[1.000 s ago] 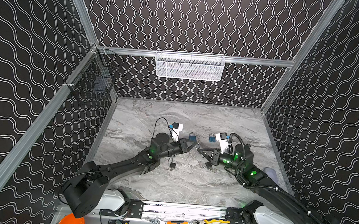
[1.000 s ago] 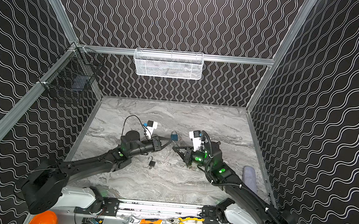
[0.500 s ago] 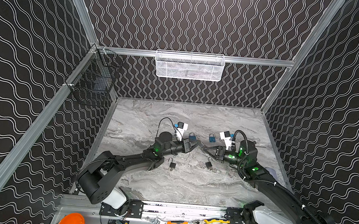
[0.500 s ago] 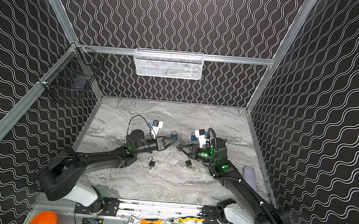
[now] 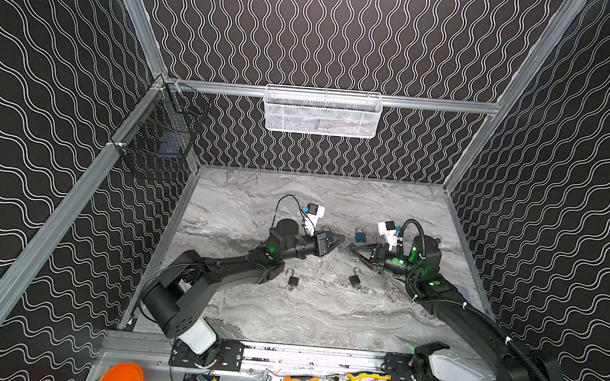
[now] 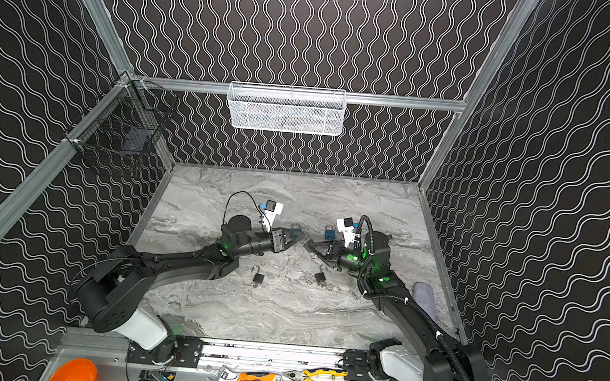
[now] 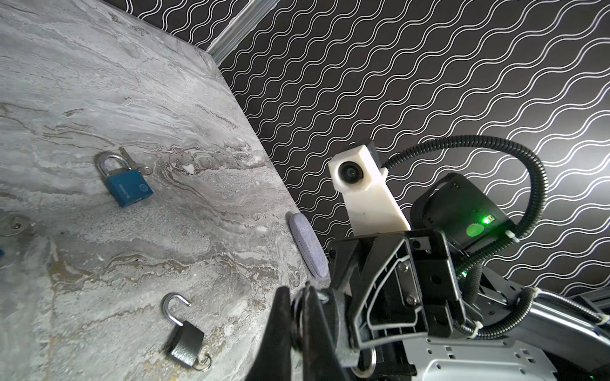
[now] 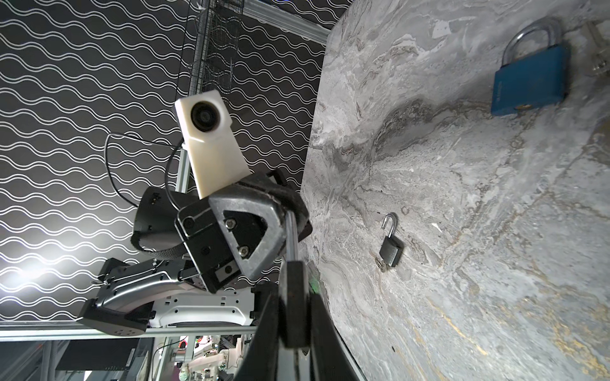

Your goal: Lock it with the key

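Mid-table, my two grippers meet tip to tip. My right gripper [image 8: 293, 298] [image 5: 354, 248] is shut on a small dark padlock [image 8: 295, 316], whose steel shackle [image 8: 291, 231] points at the left gripper. That padlock's grey body [image 7: 337, 328] shows right beside the left fingers, with a loose key ring [image 7: 367, 360] hanging under it. My left gripper [image 7: 296, 293] [image 5: 340, 239] is shut on the padlock's shackle; its round bend shows between the jaws. The keyhole and the key's blade are hidden.
Two open grey padlocks [image 5: 292, 279] [image 5: 354, 278] lie in front of the grippers. Behind them lie two shut blue padlocks [image 5: 359, 235] [image 5: 326, 230]. A grey pad [image 7: 308, 245] rests by the right wall. A white basket [image 5: 320, 112] and a black one [image 5: 158, 139] hang on the walls.
Both grippers have moved a little toward the back and right, still shut, and their tips have drawn together. The left arm's base has swung round.
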Available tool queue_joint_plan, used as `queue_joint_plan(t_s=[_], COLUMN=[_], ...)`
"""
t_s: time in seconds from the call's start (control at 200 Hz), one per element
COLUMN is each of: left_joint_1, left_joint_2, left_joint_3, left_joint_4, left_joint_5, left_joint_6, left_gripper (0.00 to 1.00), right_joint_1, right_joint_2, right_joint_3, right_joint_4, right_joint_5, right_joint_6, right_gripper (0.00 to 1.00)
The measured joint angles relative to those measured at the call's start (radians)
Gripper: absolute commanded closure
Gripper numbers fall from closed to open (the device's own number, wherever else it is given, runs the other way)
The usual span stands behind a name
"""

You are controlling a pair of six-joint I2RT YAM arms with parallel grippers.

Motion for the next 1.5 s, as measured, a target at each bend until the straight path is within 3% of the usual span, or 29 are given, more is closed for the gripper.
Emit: queue_joint_plan(t_s=[0.591,0.876,1.031,1.156,1.291,1.496], left_joint_1=[-0.023,-0.024,-0.021,0.015,0.07,0.097], left_joint_2=[0.024,-0.019,-0.043,-0.04,-0.013,0.022], left_joint_3=[-0.027,-0.041,-0.036,-0.043,-0.052,-0.045], left_joint_4=[0.115,0.064,0.012,0.037,0.055,0.071], left_joint_5=[-0.044,-0.092,-0.092,-0.031,0.032,0.065], left_joint_6=[-0.076,-0.094,-0.093,-0.11,-0.151,-0.182], left_gripper=[1.0,1.0,1.0,1.0,1.0,1.0], right_joint_1=[-0.006,-0.005,-0.005,-0.002,-0.009,-0.005], right_joint_2=[0.079,0.135,0.128,0.11,0.095,0.081], right_joint_3=[0.045,0.073,0.073,0.068,0.05,0.014], right_joint_4=[0.031,0.048,0.05,0.045,0.045,0.042], right_joint_5=[-0.044,-0.075,-0.081,-0.066,0.02,0.062], right_joint_6=[-0.025,-0.046,-0.048,-0.066,-0.073,-0.083], right_gripper=[0.98,0.96,0.88,0.79,0.62,0.5])
